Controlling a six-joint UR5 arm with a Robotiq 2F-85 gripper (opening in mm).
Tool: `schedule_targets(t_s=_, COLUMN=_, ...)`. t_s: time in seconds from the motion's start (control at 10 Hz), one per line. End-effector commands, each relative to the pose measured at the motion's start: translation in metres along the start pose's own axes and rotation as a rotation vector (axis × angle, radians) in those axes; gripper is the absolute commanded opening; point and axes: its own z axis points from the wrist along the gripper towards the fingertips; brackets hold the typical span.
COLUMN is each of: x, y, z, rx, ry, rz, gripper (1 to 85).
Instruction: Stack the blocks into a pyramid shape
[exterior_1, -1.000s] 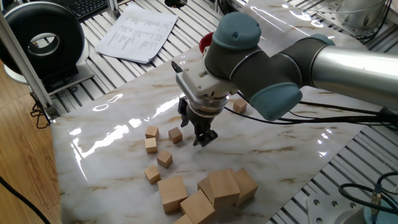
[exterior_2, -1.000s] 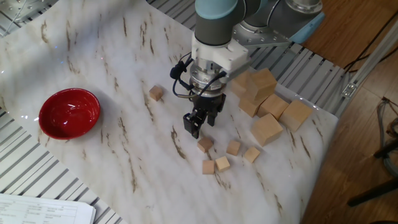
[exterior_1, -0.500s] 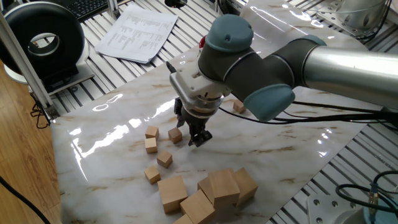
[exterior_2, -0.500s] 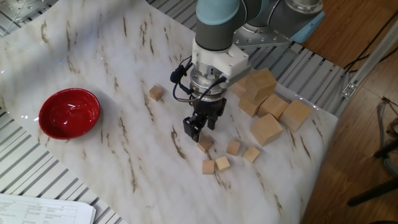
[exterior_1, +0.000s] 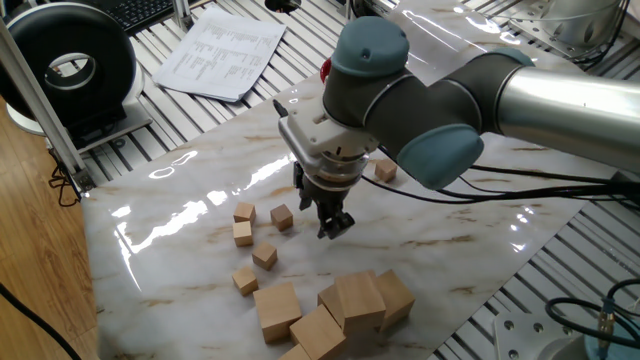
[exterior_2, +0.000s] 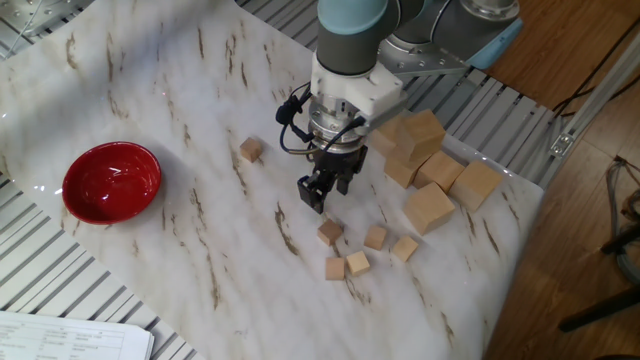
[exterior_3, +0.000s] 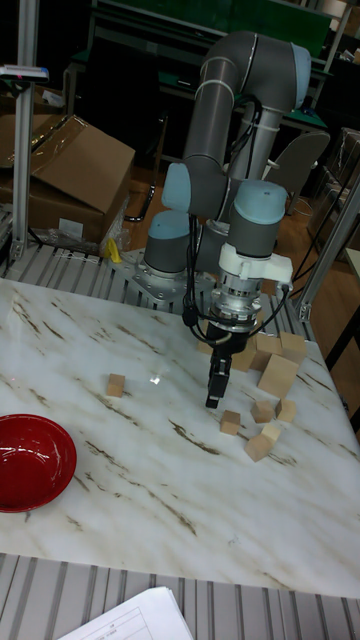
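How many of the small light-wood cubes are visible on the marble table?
6. Five small light-wood cubes form a loose cluster in front of the gripper. One lies alone, between the red bowl and the arm. The arm could hide others.

We are counting six small wooden blocks (exterior_2: 329, 232) on the marble tabletop (exterior_2: 150, 80): five are lying in a loose cluster and one lone block (exterior_2: 251, 149) is sitting well apart. We are making out at least five large wooden cubes (exterior_2: 428, 208) heaped together; some are overlapping. We are seeing one red bowl (exterior_2: 111, 180).
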Motion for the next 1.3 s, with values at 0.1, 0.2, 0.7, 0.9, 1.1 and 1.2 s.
schedule_targets(t_s=0.1, x=0.004, y=0.019, z=-0.003, rx=-0.071, ry=0.008, rz=0.036, gripper=57.7)
schedule_targets(t_s=0.2, x=0.007, y=0.019, z=-0.004, rx=-0.069, ry=0.023, rz=0.029, gripper=57.7)
schedule_targets(t_s=0.7, x=0.012, y=0.021, z=-0.004, rx=-0.078, ry=0.042, rz=0.040, gripper=61.0)
schedule_targets(t_s=0.9, x=0.014, y=0.019, z=-0.004, rx=-0.069, ry=0.048, rz=0.043, gripper=61.7)
schedule_targets(t_s=1.1, x=0.012, y=0.012, z=-0.003, rx=-0.042, ry=0.042, rz=0.063, gripper=61.7)
schedule_targets(t_s=1.2, x=0.011, y=0.008, z=-0.003, rx=-0.025, ry=0.038, rz=0.070, gripper=62.0)
